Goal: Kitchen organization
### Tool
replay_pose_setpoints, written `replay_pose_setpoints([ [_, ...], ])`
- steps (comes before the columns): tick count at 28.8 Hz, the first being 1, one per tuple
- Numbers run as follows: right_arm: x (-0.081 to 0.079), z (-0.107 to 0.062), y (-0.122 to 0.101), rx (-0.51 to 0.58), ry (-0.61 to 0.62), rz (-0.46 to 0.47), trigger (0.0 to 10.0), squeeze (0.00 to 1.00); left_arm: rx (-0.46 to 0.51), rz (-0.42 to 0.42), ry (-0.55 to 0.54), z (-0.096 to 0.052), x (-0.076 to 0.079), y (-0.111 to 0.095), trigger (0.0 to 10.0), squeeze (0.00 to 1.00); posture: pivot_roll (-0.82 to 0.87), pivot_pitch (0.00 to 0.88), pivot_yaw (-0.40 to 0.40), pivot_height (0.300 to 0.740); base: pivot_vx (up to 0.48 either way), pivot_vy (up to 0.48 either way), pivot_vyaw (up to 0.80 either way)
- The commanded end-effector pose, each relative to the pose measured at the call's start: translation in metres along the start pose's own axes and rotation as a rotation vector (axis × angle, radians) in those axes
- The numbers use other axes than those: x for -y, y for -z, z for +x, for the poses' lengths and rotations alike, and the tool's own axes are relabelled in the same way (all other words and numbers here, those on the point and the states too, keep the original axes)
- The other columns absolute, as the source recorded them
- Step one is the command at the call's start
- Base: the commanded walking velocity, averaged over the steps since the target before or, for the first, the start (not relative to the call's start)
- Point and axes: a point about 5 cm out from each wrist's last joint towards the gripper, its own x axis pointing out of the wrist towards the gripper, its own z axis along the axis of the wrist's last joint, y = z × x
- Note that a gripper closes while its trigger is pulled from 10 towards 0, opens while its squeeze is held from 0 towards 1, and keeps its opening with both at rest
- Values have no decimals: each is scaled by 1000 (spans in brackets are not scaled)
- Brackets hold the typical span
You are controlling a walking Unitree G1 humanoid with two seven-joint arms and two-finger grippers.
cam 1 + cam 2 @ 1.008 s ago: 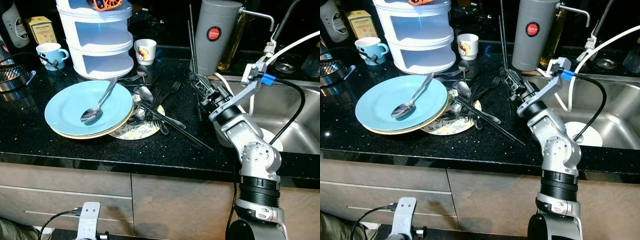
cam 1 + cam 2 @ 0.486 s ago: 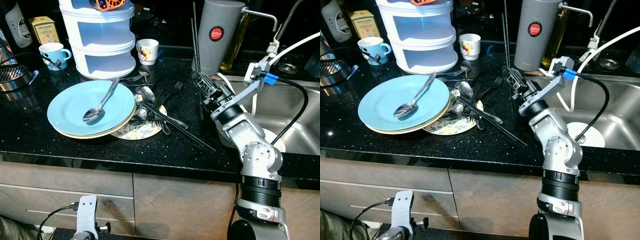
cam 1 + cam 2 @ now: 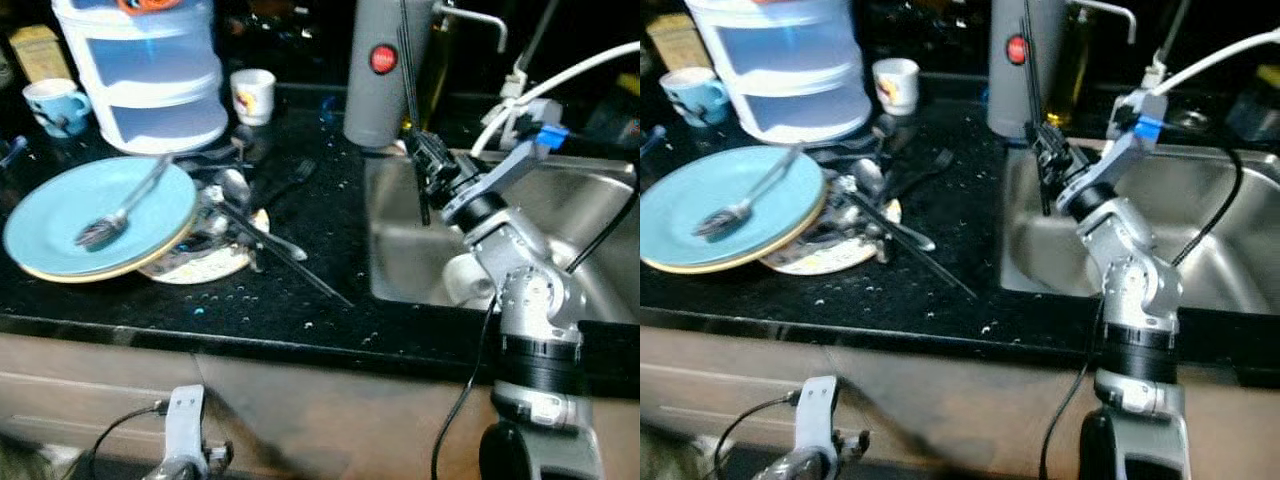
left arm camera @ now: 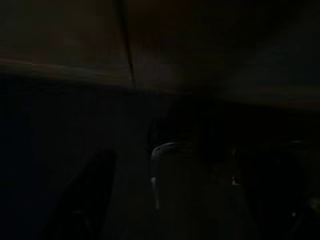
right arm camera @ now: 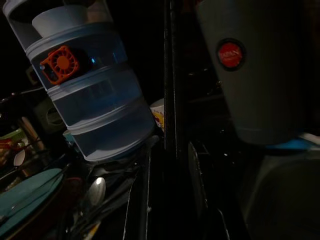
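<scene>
My right gripper (image 3: pixel 426 152) is shut on a pair of long black chopsticks (image 3: pixel 408 70), held nearly upright over the left part of the steel sink (image 3: pixel 400 250), just in front of the grey thermos (image 3: pixel 378 60). In the right wrist view the chopsticks (image 5: pixel 171 75) run up between the black fingers (image 5: pixel 137 200). On the black counter lies a blue plate (image 3: pixel 95 215) with a spoon (image 3: pixel 120 205) on it. Beside it a heap of cutlery (image 3: pixel 235 200) rests on a patterned plate, with more black chopsticks (image 3: pixel 290 265) slanting off it. My left arm (image 3: pixel 185 440) hangs low by the cabinet.
A white tiered container (image 3: pixel 140 70), a blue mug (image 3: pixel 50 105) and a white cup (image 3: pixel 250 95) stand at the back of the counter. A white dish (image 3: pixel 465 278) lies in the sink under my right arm. A tap and a white hose (image 3: pixel 560 85) rise behind it.
The whole picture has slid left and blurred, so the camera has turned right. My right gripper has carried the chopsticks from above the counter to above the sink's left side.
</scene>
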Motion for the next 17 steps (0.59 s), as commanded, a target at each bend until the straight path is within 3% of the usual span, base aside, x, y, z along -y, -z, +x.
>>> replay_pose_setpoints([
  [1,3,-1,1,-2,13,-9,10000,0,-46,19,-4,-1,-2,10,10000,0,-5,0,-13,740,0,0,0],
  [6,7,-1,0,-27,42,-76,10000,0,-86,51,3,-2,-2,19,10000,0,-2,0,-15,740,0,0,0],
  [8,16,1,0,-93,95,-222,10000,0,-113,73,7,-3,-3,25,10000,0,-1,0,-20,740,0,0,0],
  [9,16,1,0,-93,95,-222,10000,0,-113,73,7,-3,-3,25,10000,0,-1,0,-20,740,0,0,0],
  [11,24,2,0,-155,138,-340,10000,0,-131,87,12,-4,-4,29,10000,0,2,0,-26,740,0,0,0],
  [12,24,2,0,-155,138,-340,10000,0,-131,87,12,-4,-4,29,10000,0,2,0,-26,740,0,0,0],
  [15,40,0,0,-262,204,-526,10000,0,-162,104,21,-4,-4,34,10000,0,1,0,-29,740,0,0,0],
  [17,46,-2,1,-321,227,-596,10000,0,-169,112,27,-4,-2,35,10000,0,-2,0,-29,740,0,0,0],
])
